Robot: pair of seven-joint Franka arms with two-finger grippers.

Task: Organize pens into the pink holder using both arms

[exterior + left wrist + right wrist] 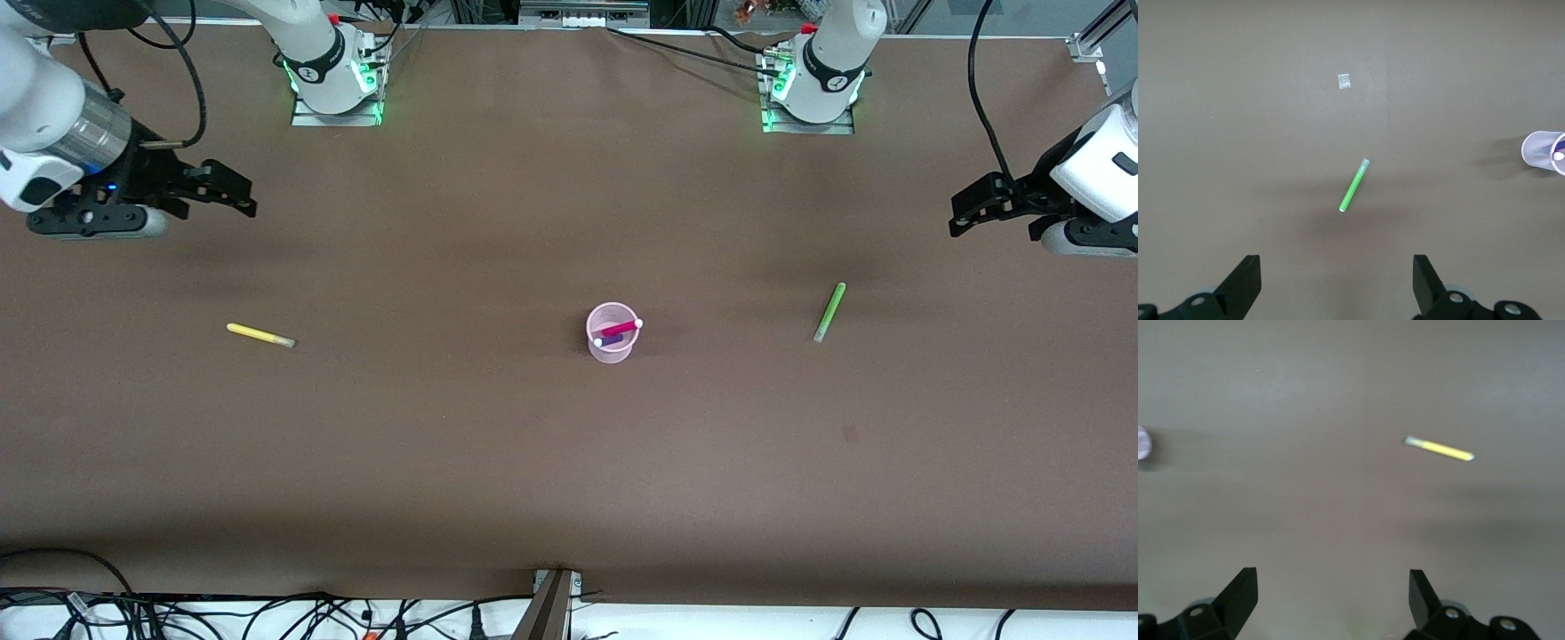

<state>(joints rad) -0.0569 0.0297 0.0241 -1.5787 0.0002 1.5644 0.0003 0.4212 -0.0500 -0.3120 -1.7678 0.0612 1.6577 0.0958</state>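
The pink holder (611, 333) stands mid-table with the magenta pen (620, 329) and the dark blue-purple pen (609, 340) in it. The light green pen (829, 312) lies on the table toward the left arm's end and shows in the left wrist view (1354, 186). The yellow pen (260, 335) lies toward the right arm's end and shows in the right wrist view (1439, 449). My left gripper (962, 213) hangs open and empty over bare table at its end. My right gripper (233, 191) hangs open and empty at the other end. The holder's rim (1543, 151) shows at the left wrist view's edge.
The brown table (498, 462) is wide, and both arm bases (336, 76) stand along its edge farthest from the front camera. A small pale scrap (1344, 81) lies on the table near the green pen. Cables hang at the edge nearest the front camera.
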